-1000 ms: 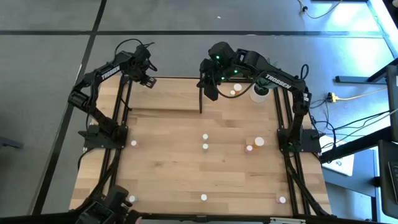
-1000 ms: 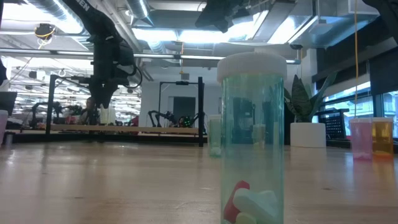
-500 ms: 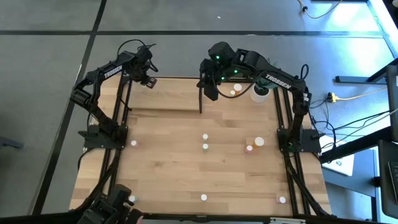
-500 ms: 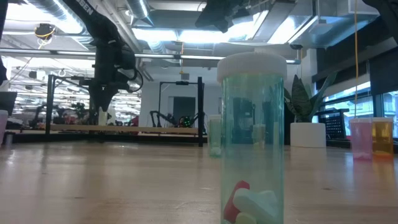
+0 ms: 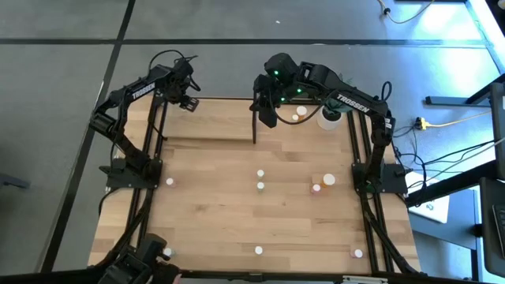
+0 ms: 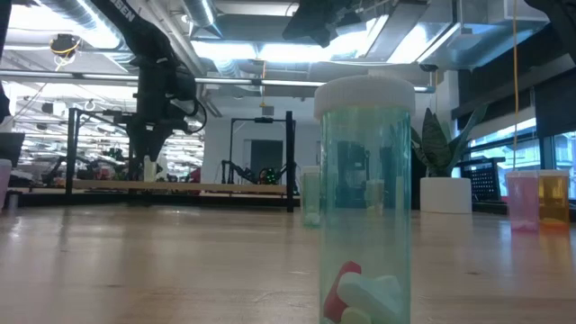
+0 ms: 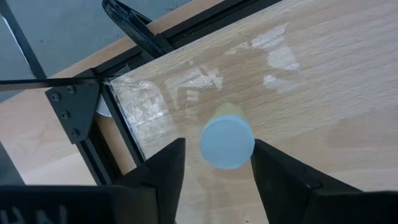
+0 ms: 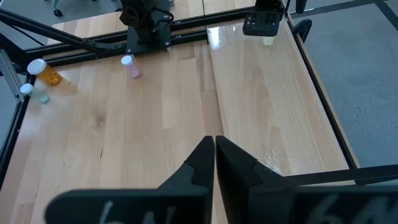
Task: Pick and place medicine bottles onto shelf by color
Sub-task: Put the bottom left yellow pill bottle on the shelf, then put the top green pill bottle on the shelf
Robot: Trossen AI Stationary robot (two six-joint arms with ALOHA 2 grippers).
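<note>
The shelf (image 5: 213,122) lies along the table's far edge, its black end bar (image 5: 254,122) upright at its right end. My left gripper (image 5: 186,100) is over the shelf's far left corner, open. Its fingers stand on either side of a pale bottle with a white cap (image 7: 227,143), which stands upright on the shelf board (image 7: 298,81). A gap shows beside the cap. The bottle also shows in the right wrist view (image 8: 268,40). My right gripper (image 8: 214,149) is shut and empty, high over the shelf's right end (image 5: 268,117). Several bottles (image 5: 260,186) stand scattered on the table.
A green bottle (image 6: 364,198) stands at the near edge. Pink (image 6: 522,198) and orange (image 6: 552,196) bottles stand at the right. Two bottles (image 5: 298,114) and a white plant pot (image 5: 330,118) are at the far right. More bottles stand mid-table (image 5: 316,188) and at the left (image 5: 170,182).
My left gripper has opened wider over the shelf's left end and now hangs straighter above the pale bottle. My right arm has kept still.
</note>
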